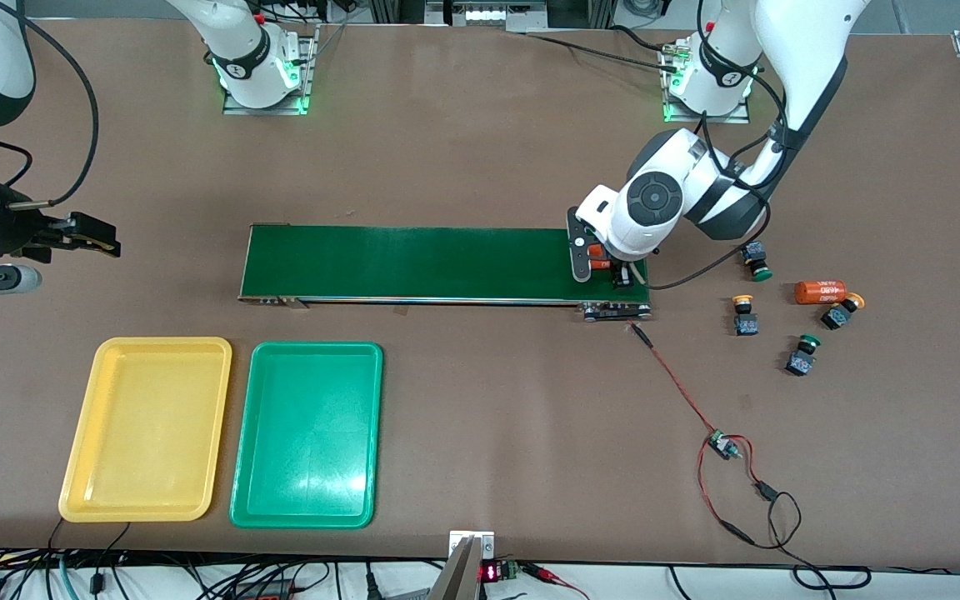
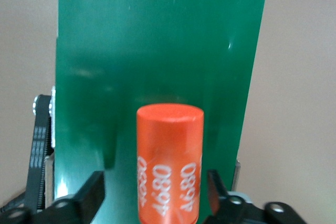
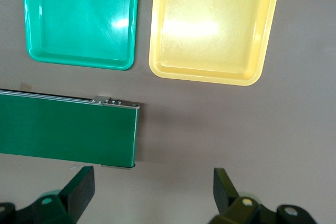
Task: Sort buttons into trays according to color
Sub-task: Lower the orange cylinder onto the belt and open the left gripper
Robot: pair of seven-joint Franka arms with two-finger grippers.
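Four buttons [image 1: 745, 315] look light and rigid; grip the blocky body. Left gripper [image 2: 152, 198] fingers open astride orange cylinder [image 2: 169, 163]; right gripper [image 3: 152, 192] fingers open, waiting.

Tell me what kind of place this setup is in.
Most likely a robotics lab test bench: two arms bolted to a brown table, a small green conveyor belt with exposed wiring, and a yellow tray and green tray laid out for sorting.

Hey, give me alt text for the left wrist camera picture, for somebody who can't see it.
An orange cylinder with white printed digits lies on its side on the dark green conveyor belt, between the open jaws of the left gripper, which do not touch it. Brown table shows on both sides of the belt.
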